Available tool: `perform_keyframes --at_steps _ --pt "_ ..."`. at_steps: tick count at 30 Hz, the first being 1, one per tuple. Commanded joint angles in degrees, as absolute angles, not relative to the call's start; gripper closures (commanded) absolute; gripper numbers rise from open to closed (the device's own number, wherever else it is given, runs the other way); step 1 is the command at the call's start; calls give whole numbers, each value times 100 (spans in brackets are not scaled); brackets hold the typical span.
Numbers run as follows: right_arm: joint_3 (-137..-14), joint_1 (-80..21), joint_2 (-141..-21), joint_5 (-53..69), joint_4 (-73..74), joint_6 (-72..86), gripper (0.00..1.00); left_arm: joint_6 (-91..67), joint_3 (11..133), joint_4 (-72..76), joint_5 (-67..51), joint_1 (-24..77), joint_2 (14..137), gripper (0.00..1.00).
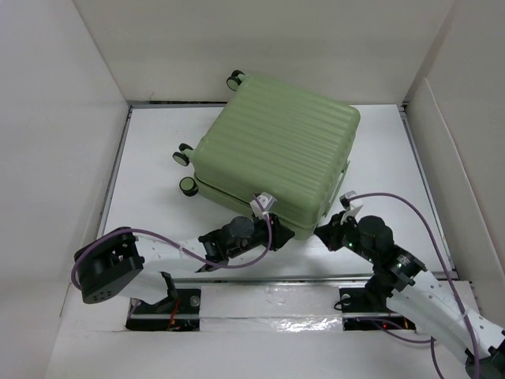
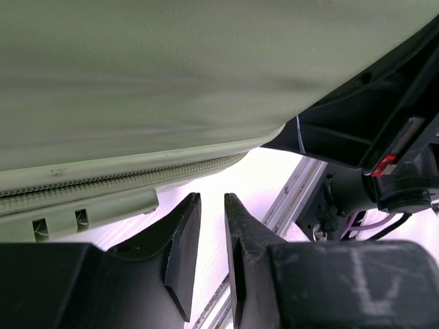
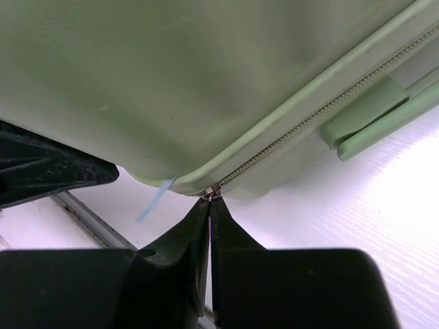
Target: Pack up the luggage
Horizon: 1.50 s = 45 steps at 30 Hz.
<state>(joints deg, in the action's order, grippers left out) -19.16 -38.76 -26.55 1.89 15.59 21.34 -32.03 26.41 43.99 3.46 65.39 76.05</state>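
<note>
Top view, closed luggage lying flat mid-tabletop, wheels to the left, left wrist, left tool slightly parted, just beneath the zip seam, right wrist, right tool closed, tips seemingly pinching the zip pull at the luggage's corner

Pale green ribbed hard-shell suitcase: its near corner lies between both claws in the top view.
Left wrist view: the shell above the left claw is blurred and cut by the top and left edges.
Right wrist view: a small metal zipper pull sits at the right claw tips, its tab lost between the fingers.
Pale blue strip left of those tips: blurred, unidentifiable.
</note>
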Motion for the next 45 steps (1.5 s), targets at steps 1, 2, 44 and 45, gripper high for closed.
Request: perform_keyframes --at_steps 1,2,44,45 --pt "-1540 -3929 -2383 26 1003 2188 94 -3252 2900 4667 369 6504 7672 82" --pt "-1460 -3929 -2321 0 845 2215 96 -3252 2900 4676 369 6504 7690 82" --pt "-2390 -8060 -4236 -2689 -395 3270 100 -4682 2549 2478 1302 4240 4334 27" --pt "-2408 -8060 -4289 -2698 -404 3226 100 -4754 2558 2522 1075 3592 4246 26"
